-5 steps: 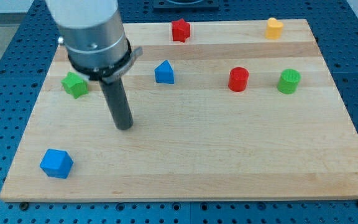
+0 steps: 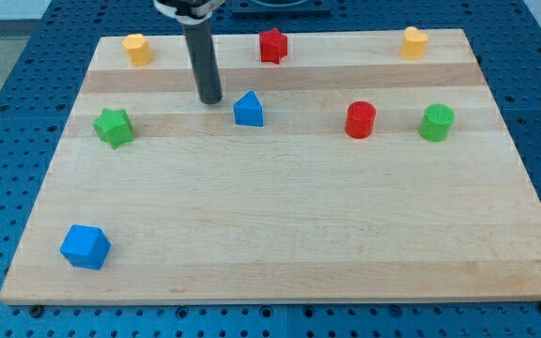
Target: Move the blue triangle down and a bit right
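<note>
Resting my tip (image 2: 211, 99) just up-left of the blue triangle (image 2: 248, 110), apart; no pincer, no writing

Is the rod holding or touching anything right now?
Nothing is held. My tip rests on the board just up-left of the blue triangle, with a small gap between them.

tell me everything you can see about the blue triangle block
The blue triangle is a small block of matte blue, plastic-looking material, shaped like a little house with its peak toward the view's top. It sits flat on the wooden board, left of the red cylinder. My tip stands just to its upper left, close but apparently not touching.
</note>
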Controlling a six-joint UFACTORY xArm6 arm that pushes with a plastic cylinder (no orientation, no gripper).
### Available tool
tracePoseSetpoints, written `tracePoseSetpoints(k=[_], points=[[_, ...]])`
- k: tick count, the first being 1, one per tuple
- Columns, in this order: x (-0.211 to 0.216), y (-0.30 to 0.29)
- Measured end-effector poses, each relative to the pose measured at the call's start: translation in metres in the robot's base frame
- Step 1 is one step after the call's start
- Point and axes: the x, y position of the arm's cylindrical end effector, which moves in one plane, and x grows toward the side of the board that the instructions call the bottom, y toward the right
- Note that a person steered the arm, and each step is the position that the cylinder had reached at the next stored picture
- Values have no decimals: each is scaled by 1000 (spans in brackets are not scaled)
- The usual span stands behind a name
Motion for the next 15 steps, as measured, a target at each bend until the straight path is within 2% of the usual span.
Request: tracePoseSetpoints(k=[2,5,15], points=[[9,38],[50,80],[200,70]])
